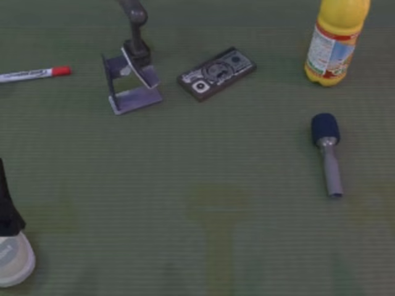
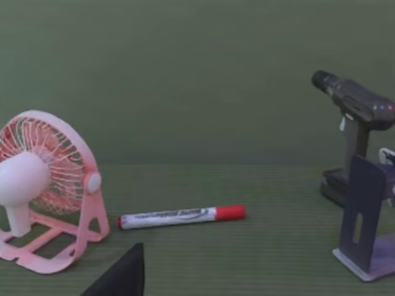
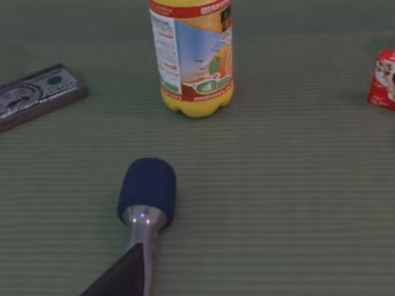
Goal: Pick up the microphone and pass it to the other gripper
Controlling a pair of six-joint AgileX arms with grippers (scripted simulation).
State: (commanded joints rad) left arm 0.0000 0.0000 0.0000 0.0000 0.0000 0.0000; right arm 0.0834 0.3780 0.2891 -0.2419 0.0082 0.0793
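Microphone (image 1: 327, 153) lies untouched, right side of table, near juice bottle (image 1: 335, 38); pick-up not begun; right gripper (image 3: 126, 274) still away from handle, opening cannot tell; next: straddle handle, close.

a black gripper body with a rounded white wrist shell (image 1: 12, 262) is seen on the left arm. a pointed black triangular fingertip (image 2: 123, 274) is shown in each wrist view.

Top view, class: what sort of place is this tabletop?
Probably a simulated test table: unrelated props, a microphone, a stamp and a juice bottle, lie scattered on a plain green mat.
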